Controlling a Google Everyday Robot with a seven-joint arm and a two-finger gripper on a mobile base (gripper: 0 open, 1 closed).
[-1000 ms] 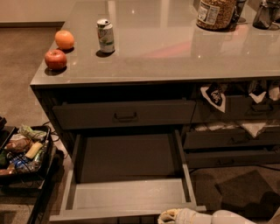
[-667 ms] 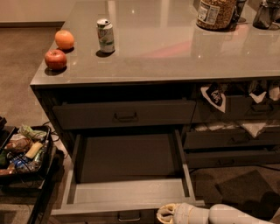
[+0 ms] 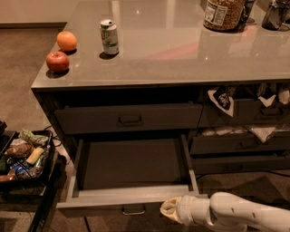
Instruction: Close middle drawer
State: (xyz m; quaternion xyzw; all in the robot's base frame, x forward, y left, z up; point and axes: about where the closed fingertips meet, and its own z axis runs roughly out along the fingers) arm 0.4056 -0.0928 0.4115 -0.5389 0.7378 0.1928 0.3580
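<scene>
The middle drawer (image 3: 131,165) is pulled far out of the grey cabinet, with its paler empty floor showing. Its flat front (image 3: 95,206) lies along the bottom of the view, with a small pull handle (image 3: 133,210) at its centre. My gripper (image 3: 168,210) comes in from the lower right on a white arm (image 3: 240,213). Its tip sits right at the drawer front, just right of the handle. The top drawer (image 3: 129,118) above is nearly shut.
On the countertop (image 3: 172,50) stand an orange (image 3: 66,41), a red apple (image 3: 57,61), a soda can (image 3: 109,36) and a jar (image 3: 224,13). Right-hand drawers (image 3: 240,145) hold cloths and bags. A black tray of snacks (image 3: 22,154) sits at the left on the floor.
My gripper and arm have moved inward with the drawer front, still just right of the handle. The drawer has been pushed in a little.
</scene>
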